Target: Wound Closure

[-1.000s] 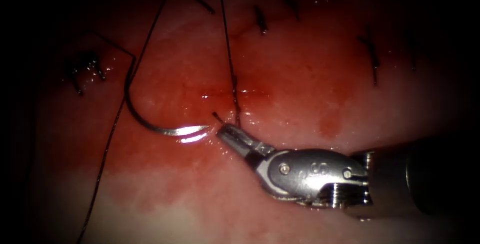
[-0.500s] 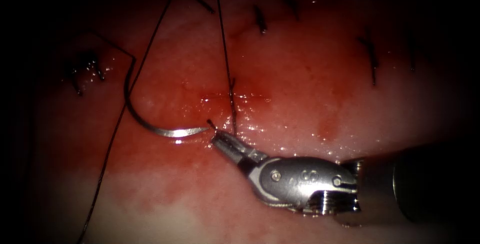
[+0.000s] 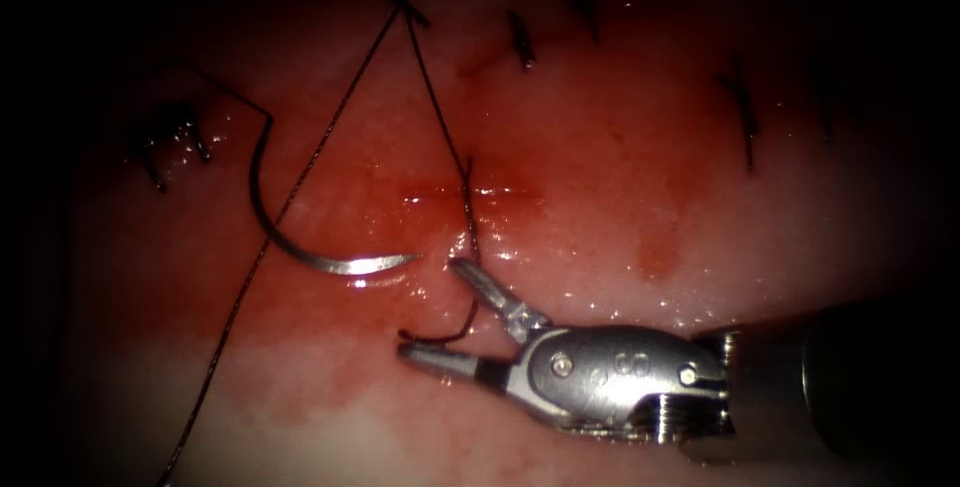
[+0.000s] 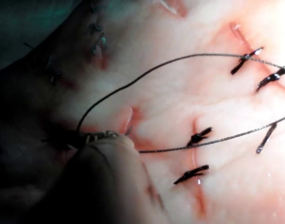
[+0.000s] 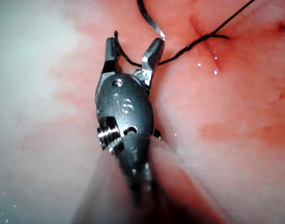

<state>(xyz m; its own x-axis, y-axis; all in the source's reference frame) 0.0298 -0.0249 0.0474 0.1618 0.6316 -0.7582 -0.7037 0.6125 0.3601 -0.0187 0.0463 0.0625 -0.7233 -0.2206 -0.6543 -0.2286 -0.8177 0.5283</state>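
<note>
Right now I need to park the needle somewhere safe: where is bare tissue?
Free: pale tissue below the needle, between the long thread and the right tool, its jaws open around a thread end. Crowded: near the cut and the stitches.

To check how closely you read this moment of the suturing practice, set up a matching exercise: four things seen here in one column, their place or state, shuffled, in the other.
Things:
1. needle
2. right tool
3. short thread end
4. finished stitch

States:
A. lies curled between open jaws
B. jaws spread, gripping nothing
C. lies free on the tissue, left of the cut
D. dark, tied, far to the right

Pairs: 1-C, 2-B, 3-A, 4-D
</note>
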